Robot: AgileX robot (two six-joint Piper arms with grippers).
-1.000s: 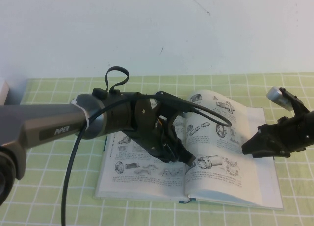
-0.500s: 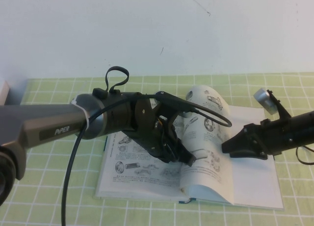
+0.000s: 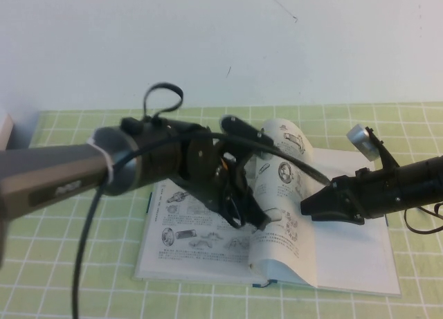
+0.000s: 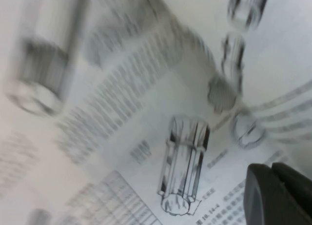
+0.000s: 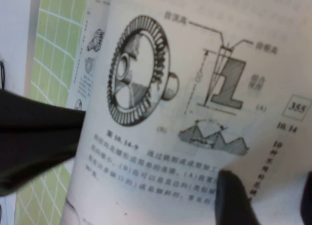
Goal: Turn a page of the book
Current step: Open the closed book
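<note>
The book [image 3: 208, 243] is laid open on the green-checked worktop [image 3: 62, 270], its spine running from the near edge toward the wall. The page [image 3: 287, 194] is raised from the right half and stands curled, its long axis running along the spine and its free edge pointing toward the right; a printed face with gear-like drawings is turned toward the left.

The right pincer [image 3: 309, 207] is set just to the right of the raised sheet, its tip at the paper's right side, which is also printed. Its fingers are held apart; in the right wrist view printed paper fills the gap between them, and whether it is gripped cannot be told.

The left pincer [image 3: 257, 221] is placed low over the book's middle, on the left side of the page. Its fingers are together.
</note>
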